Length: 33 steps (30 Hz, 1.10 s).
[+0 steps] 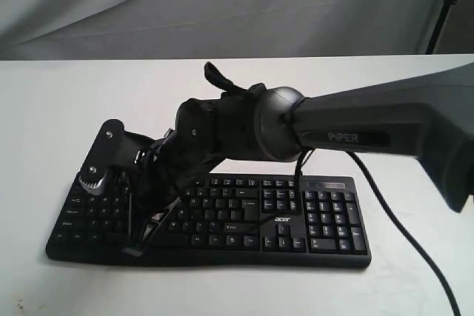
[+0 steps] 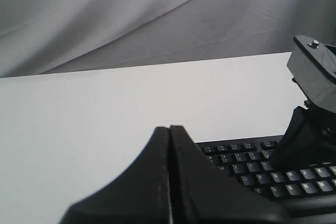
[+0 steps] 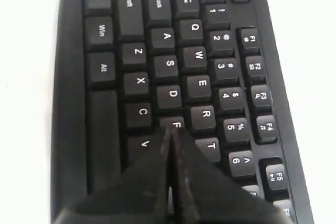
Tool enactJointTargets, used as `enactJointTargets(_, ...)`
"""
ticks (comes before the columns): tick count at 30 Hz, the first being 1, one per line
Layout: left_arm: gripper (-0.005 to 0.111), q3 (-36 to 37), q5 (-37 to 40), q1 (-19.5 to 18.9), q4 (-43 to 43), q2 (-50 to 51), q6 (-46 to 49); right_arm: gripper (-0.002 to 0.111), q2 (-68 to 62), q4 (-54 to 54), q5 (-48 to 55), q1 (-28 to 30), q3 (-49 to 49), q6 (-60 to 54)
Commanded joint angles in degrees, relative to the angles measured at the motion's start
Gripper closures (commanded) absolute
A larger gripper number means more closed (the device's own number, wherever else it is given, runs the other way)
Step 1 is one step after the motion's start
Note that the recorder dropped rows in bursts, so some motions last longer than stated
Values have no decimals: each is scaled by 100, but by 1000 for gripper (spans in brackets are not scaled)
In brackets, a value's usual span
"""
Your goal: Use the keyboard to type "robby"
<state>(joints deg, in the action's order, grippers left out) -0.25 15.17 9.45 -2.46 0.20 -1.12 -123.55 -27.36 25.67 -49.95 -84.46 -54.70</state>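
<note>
Matte black keyboard (image 1: 222,216), wide and flat, lies by the front edge of the white bench (image 1: 67,109). Right fingers (image 3: 152,182), pressed into a closed wedge, taper over its F key (image 3: 177,125); left fingers (image 2: 147,177) likewise closed.

One black acer keyboard (image 1: 244,216) and one white table (image 1: 74,94) are counted. Two grippers are counted: the left gripper (image 2: 169,128) and the right gripper (image 3: 171,129). One robot arm (image 1: 370,127), one black cable (image 1: 400,223) and one grey cloth backdrop (image 1: 222,5) are seen.
</note>
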Motion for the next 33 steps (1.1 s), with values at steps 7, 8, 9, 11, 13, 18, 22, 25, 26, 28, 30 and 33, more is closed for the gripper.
enactJointTargets(7,107,25,-31,36,-27,-20,-16,108,3,131,-141,165,-31,-30)
enactJointTargets(8,107,25,-31,36,-27,-20,-16,108,-21,131,-141,191,-31,-30)
enactJointTargets(9,107,25,-31,36,-27,-20,-16,108,-21,131,-153,191,-31,-30)
enactJointTargets(11,107,25,-31,36,-27,-20,-16,108,-21,131,-164,213,-31,-30)
enactJointTargets(13,107,25,-31,36,-27,-20,-16,108,-21,131,-164,241,-31,-30)
enactJointTargets(18,107,25,-31,36,-27,-20,-16,108,-83,120,-201,265,-70,-30)
enactJointTargets(22,107,25,-31,36,-27,-20,-16,108,-347,106,124,277,-443,15)
enactJointTargets(25,107,25,-31,36,-27,-20,-16,108,-395,159,238,298,-539,93)
enactJointTargets(26,107,25,-31,36,-27,-20,-16,108,-395,171,294,338,-539,115)
enactJointTargets(28,107,25,-31,36,-27,-20,-16,108,-395,171,352,411,-539,114)
enactJointTargets(30,107,25,-31,36,-27,-20,-16,108,-395,171,362,434,-539,114)
enactJointTargets(33,107,25,-31,36,-27,-20,-16,108,-395,171,415,434,-539,143)
